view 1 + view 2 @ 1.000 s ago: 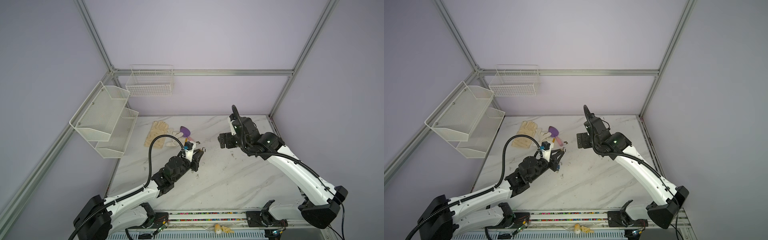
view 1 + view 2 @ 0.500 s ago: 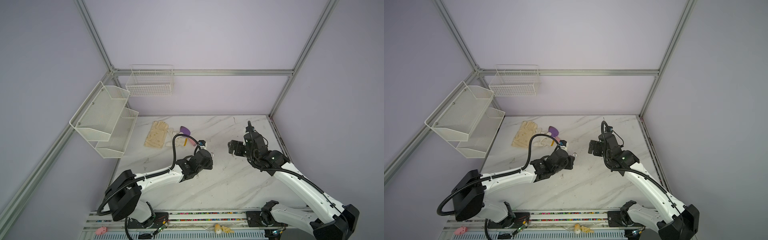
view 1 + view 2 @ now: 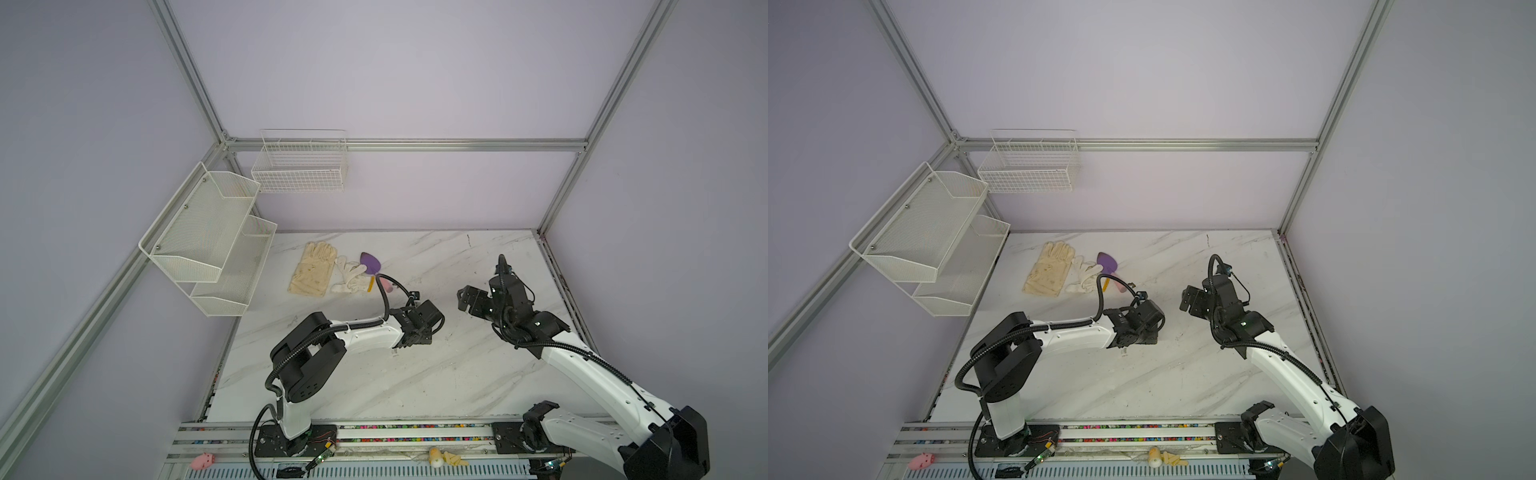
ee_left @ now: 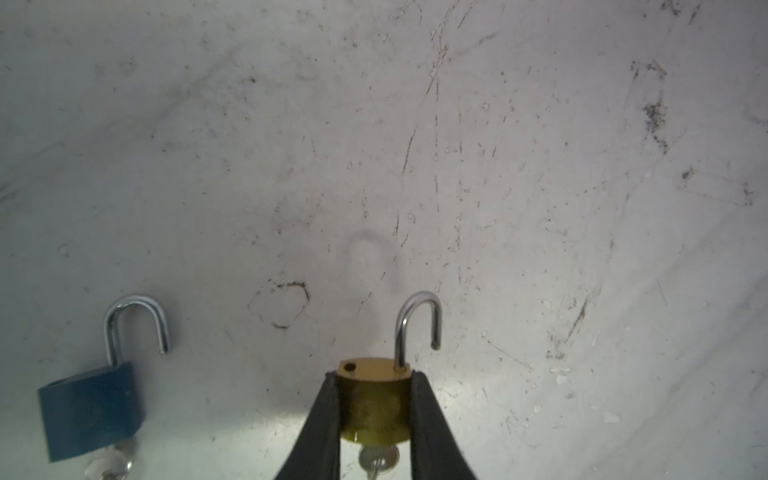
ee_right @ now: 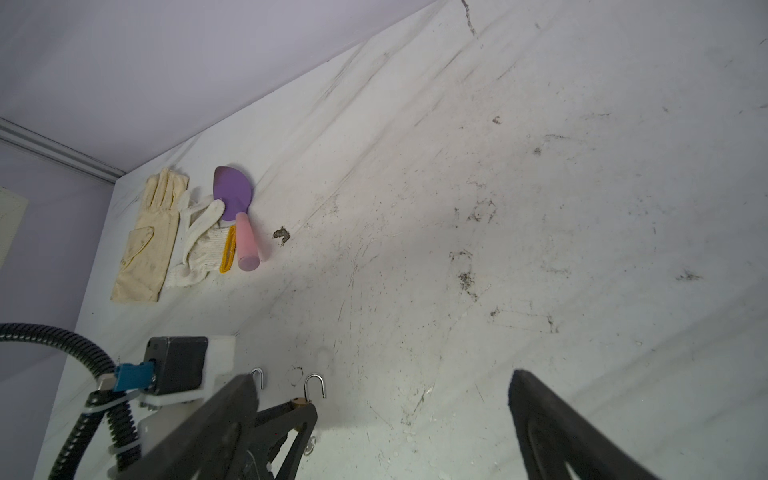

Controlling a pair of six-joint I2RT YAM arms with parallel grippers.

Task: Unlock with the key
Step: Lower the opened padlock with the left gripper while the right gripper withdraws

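Above the middle of the white marble desk (image 3: 415, 374), the right tool (image 5: 382, 376) hangs wide apart and empty. The left tool (image 4: 374, 376) is clamped on the flat sides of the small brass padlock (image 4: 372, 399), which is probably heavy, rigid and slick; its shackle (image 4: 417, 320) stands open. The thin silver key (image 4: 378, 459), seated underneath, wants pinching by the bow.

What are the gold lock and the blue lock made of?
The gold lock looks like brass: yellow metal, dull shine. The blue lock is probably metal under a matte blue paint or plastic skin; can't tell which. The gold lock's hoop and the blue lock's hoop look like steel: bright silver glints.
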